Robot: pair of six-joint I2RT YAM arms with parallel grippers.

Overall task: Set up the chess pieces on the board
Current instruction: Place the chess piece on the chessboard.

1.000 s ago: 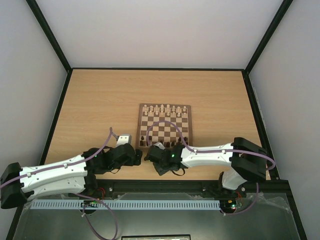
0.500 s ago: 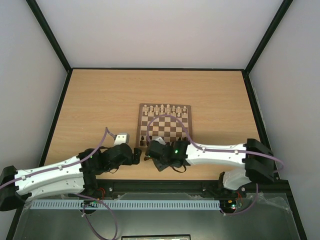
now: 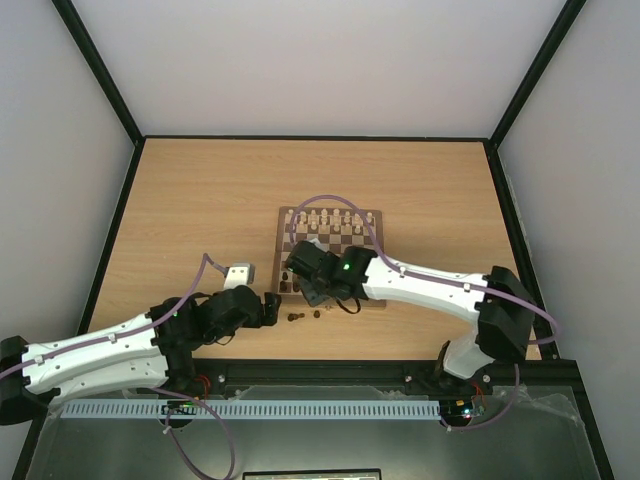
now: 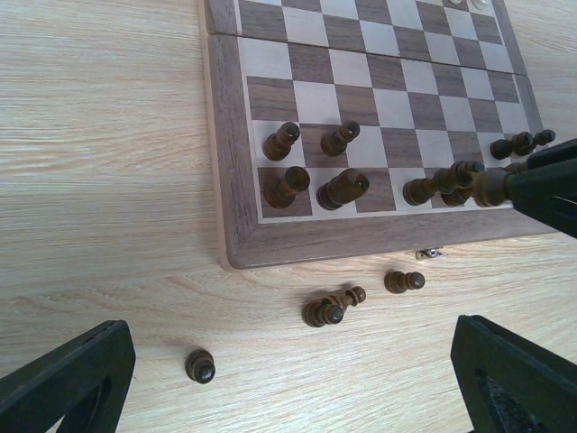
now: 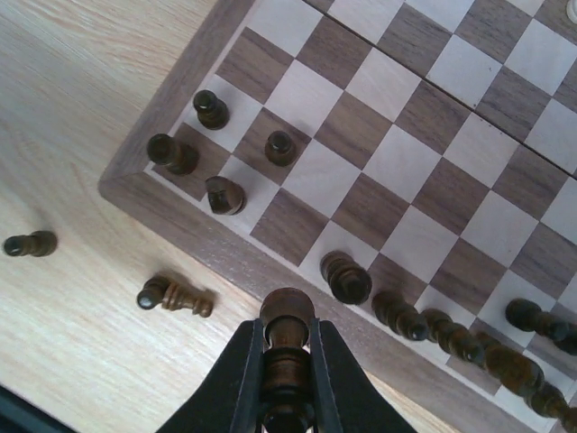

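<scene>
From above, the right fingers [image 3: 298, 262] hover over the board's [image 3: 381, 250] near-left corner.

Left wrist: the left fingers [image 4: 81, 374] are spread wide and empty, with several chess pieces [image 4: 332, 308] loose on the surface [image 4: 108, 135] between them.

Right wrist: the right fingers pinch a dark piece [image 5: 288, 316] above the border. We'd lower it upright into the back-row gap, clear of its neighbours.

Crowded along the near rows of the board [image 4: 230, 180]: four dark pieces [image 4: 343, 188] in the left corner, a tight line toward the right, a gap between. Open across the bare middle squares. Walled off at the far edge by pale pieces [image 3: 330, 217]. Barred above the near border by the right gripper [image 5: 287, 336], clamped on a dark piece [image 5: 287, 311]. Littered just in front with loose pieces [image 4: 323, 312] on the table [image 4: 99, 135]; bare wood farther left.
</scene>
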